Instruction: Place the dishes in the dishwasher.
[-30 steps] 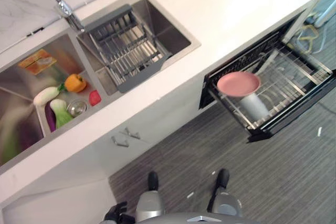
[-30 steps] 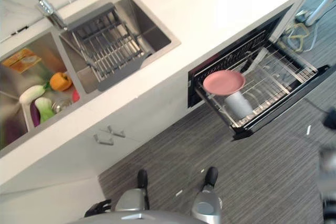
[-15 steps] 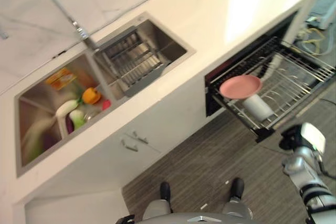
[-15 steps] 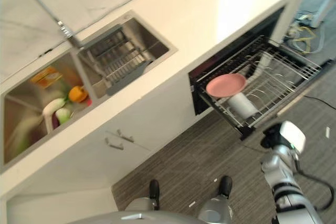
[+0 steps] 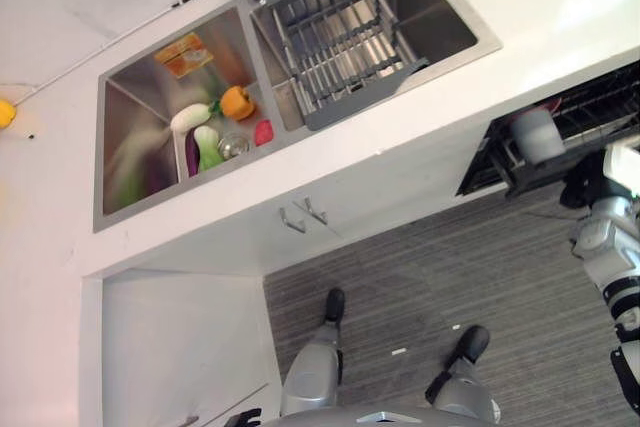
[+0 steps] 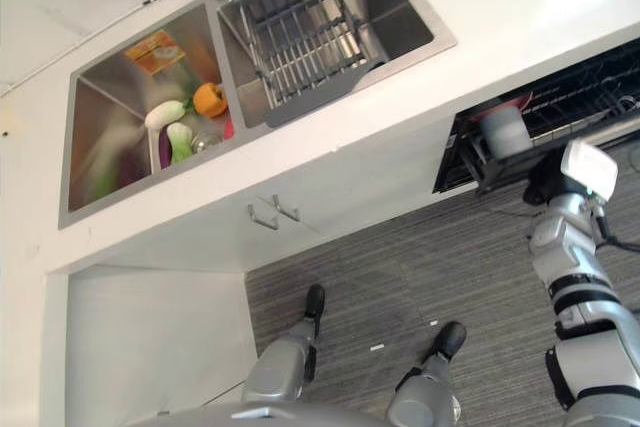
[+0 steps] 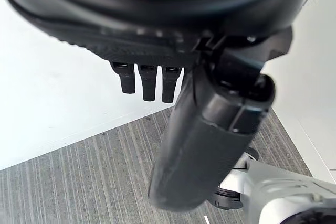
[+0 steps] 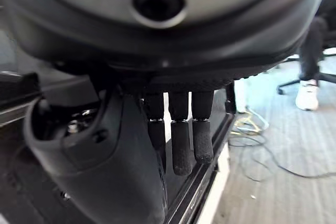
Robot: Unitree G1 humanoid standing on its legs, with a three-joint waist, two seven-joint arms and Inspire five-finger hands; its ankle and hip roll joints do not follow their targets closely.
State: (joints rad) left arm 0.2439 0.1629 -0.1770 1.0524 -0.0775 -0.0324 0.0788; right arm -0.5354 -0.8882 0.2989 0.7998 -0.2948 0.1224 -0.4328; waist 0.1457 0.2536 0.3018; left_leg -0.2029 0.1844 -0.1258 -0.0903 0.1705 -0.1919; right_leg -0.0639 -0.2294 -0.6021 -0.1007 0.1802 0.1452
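The dishwasher rack (image 6: 570, 107) sits mostly under the white counter, its dark front edge (image 6: 490, 169) sticking out. A grey cup (image 6: 503, 132) stands in its front corner, and a sliver of the pink plate (image 6: 508, 104) shows above the cup. My right hand (image 6: 548, 183) is right at the rack's front edge. In the right wrist view its fingers (image 8: 181, 145) are curled closed and hold nothing, lying against the rack's dark front bar (image 8: 202, 182). My left hand (image 7: 210, 129) hangs over the striped floor with relaxed fingers, holding nothing.
A double sink (image 5: 140, 87) holds an orange pepper (image 5: 236, 102) and other vegetables; a grey drying rack (image 5: 340, 47) fills the other basin. Cabinet handles (image 5: 300, 217) sit below the counter. A person's leg and white shoe (image 8: 310, 87) and loose cables (image 8: 252, 127) are on the floor beyond the dishwasher.
The camera has swung, shifting the whole picture. The dishwasher rack has slid in under the counter with the cup and plate. My right hand has come down to its front edge.
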